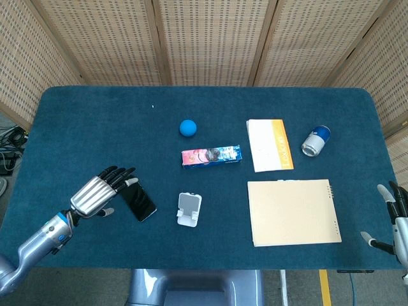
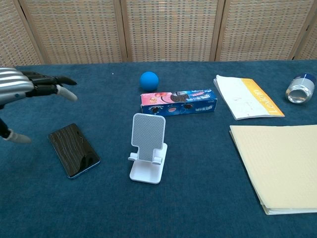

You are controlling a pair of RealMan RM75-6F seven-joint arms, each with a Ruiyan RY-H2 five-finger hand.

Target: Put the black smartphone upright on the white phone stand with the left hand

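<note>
Fingers spread and empty, the left hand (image 1: 101, 192) hovers over the far end of the flat black smartphone (image 1: 138, 199), poised to grasp; the ridged white phone stand (image 2: 147, 148) waits just beside on the blue worktop (image 1: 83, 127).

Our left hand (image 1: 102, 192): ribbed silver back, black fingers, pale grey tips | our left forearm (image 1: 35, 245): glossy silver-blue shell, blue ring at wrist | our right hand (image 1: 396, 217): silver, black fingers, pale tips
</note>
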